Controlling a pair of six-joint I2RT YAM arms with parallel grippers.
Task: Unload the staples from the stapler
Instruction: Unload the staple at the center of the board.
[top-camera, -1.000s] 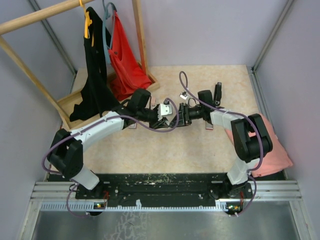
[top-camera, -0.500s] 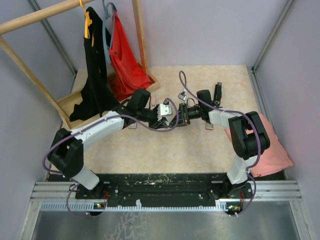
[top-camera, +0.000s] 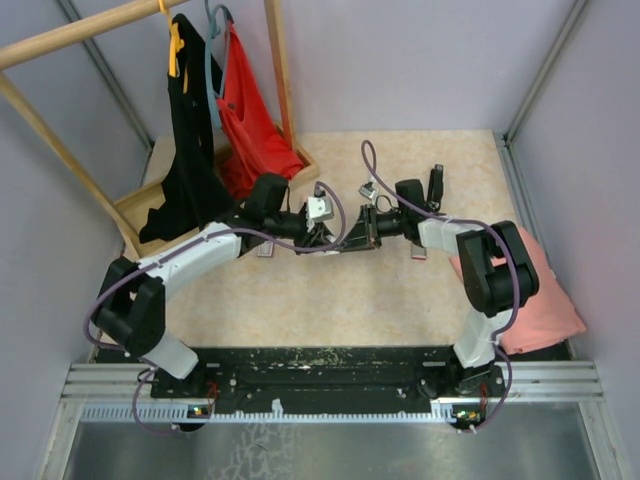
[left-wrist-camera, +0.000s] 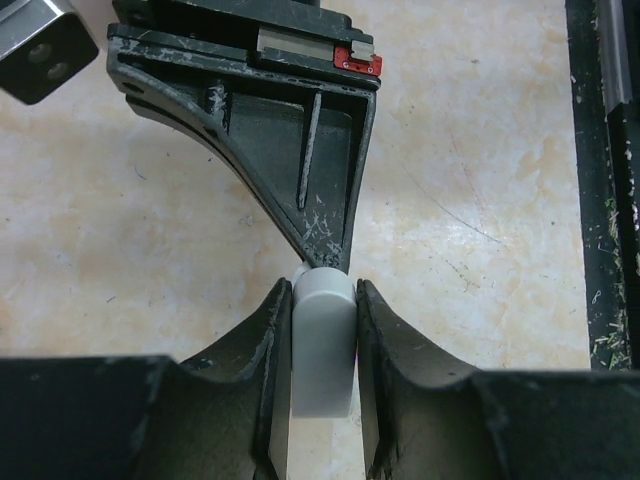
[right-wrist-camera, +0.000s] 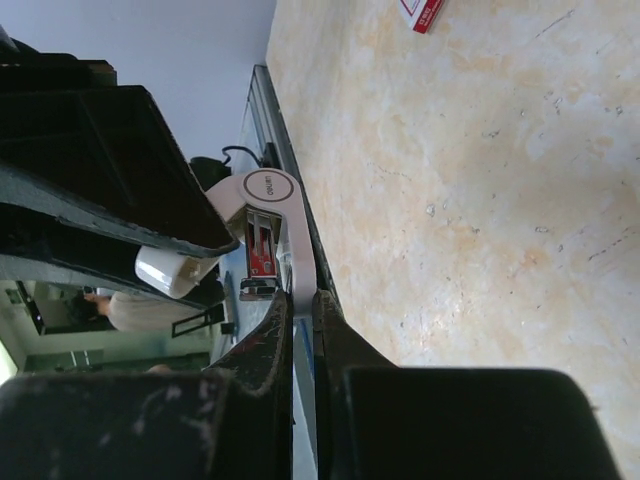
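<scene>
The left tool (left-wrist-camera: 323, 292) is clenched on the pale grey end of the stapler (left-wrist-camera: 323, 350), which pokes out just past its fingertips. The right tool (right-wrist-camera: 300, 308) pinches the stapler's thin white arm edge-on. Ahead of its tips, what looks like the red-and-silver staple channel (right-wrist-camera: 260, 250) shows, held off the counter (right-wrist-camera: 450, 220).

The left arm (top-camera: 195, 258) and right arm (top-camera: 440, 237) share 1 build: white tubular links set between bulky black joint housings. A thin purple cable (top-camera: 344, 218) trails along each arm. The left tool (left-wrist-camera: 324, 300) has 2 black plastic fingers (left-wrist-camera: 250, 350), curved on the inside and scuffed with pale scratches. The right tool (right-wrist-camera: 300, 305) looks the same. A small grey camera block (top-camera: 319, 208) is mounted at the left wrist.
</scene>
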